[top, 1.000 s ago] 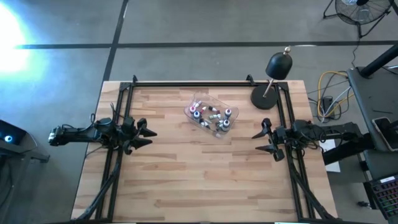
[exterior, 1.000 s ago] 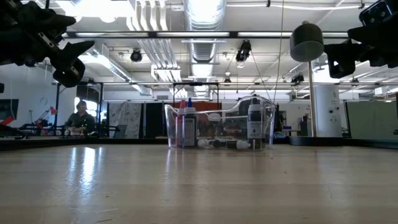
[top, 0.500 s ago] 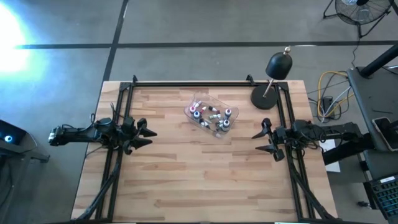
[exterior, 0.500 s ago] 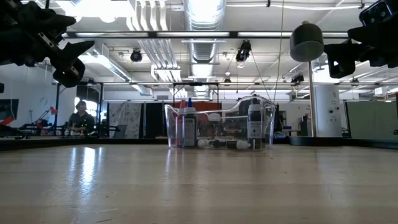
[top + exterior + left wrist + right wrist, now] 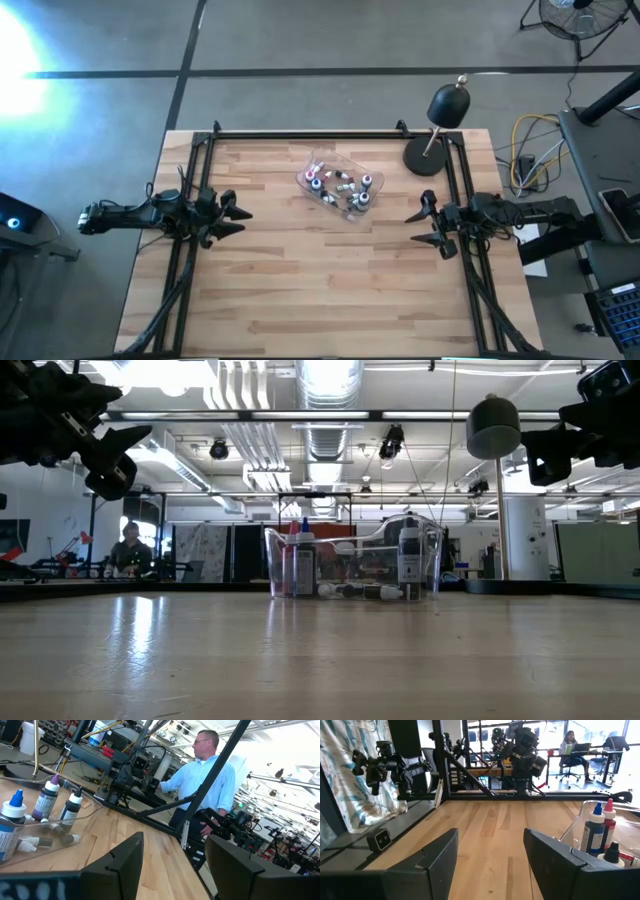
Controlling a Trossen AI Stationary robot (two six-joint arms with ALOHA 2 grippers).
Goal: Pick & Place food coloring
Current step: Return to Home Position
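The food coloring (image 5: 342, 187) is several tiny bottles with white, blue, purple and pink caps. They are in a clear plastic tray (image 5: 318, 163) at the table's far middle. Some stand upright (image 5: 408, 556) and some lie on the tray's floor (image 5: 352, 591). My left gripper (image 5: 243, 219) hovers open above the table's left side, pointing level toward the tray. Bottles (image 5: 46, 800) show in its wrist view. My right gripper (image 5: 418, 222) hovers open above the right side, facing the left one. Its wrist view shows bottles (image 5: 598, 832) in the tray. Nothing is between either gripper's fingers.
A black dome lamp on a round base (image 5: 428, 155) stands at the table's far right corner. Black frame rails (image 5: 310, 134) run along the far edge and both sides. A person (image 5: 206, 779) stands beyond the table's right edge. Bare wood (image 5: 320, 290) fills the near half.
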